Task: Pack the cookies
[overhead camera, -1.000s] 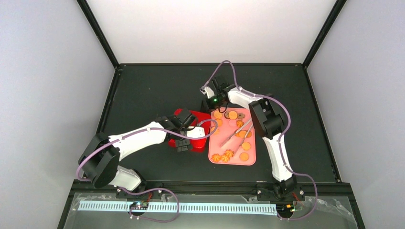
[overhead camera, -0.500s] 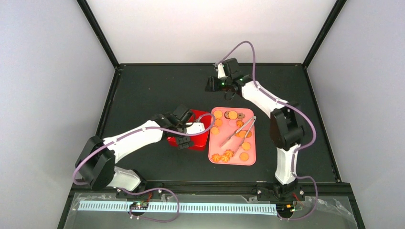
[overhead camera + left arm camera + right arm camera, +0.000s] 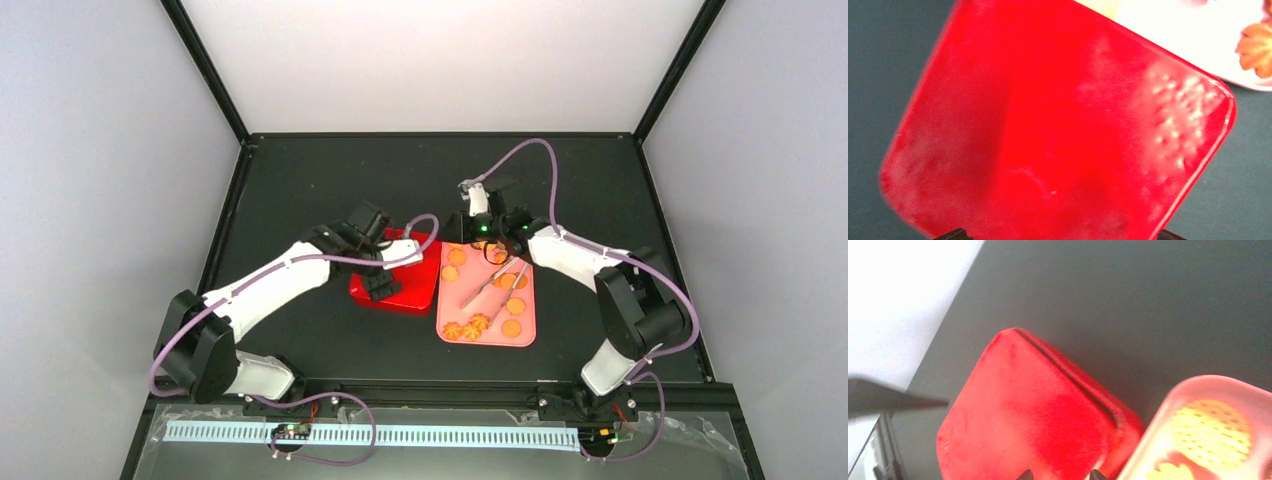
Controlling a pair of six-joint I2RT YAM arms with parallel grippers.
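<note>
The cookies (image 3: 512,327) lie scattered on a pink tray (image 3: 527,340), mostly orange-golden rounds and swirls. One round golden cookie (image 3: 1210,427) shows at the lower right of the right wrist view, and a swirl cookie (image 3: 1255,42) at the upper right of the left wrist view. My left gripper (image 3: 381,283) (image 3: 1062,235) hangs wide open over a red square box (image 3: 410,295) (image 3: 1058,130). My right gripper (image 3: 468,228) (image 3: 1060,476) hovers by the tray's far left corner, its fingertips apart with nothing between them, beside the red box (image 3: 1033,425).
Metal tongs (image 3: 497,283) lie diagonally across the pink tray among the cookies. The red box sits right against the tray's left side on the black table (image 3: 300,190). Raised black edges border the table, with white walls behind.
My right arm swung out to the far side of the table and back down to the tray's far left corner. My left gripper shifted a little farther back over the red box.
</note>
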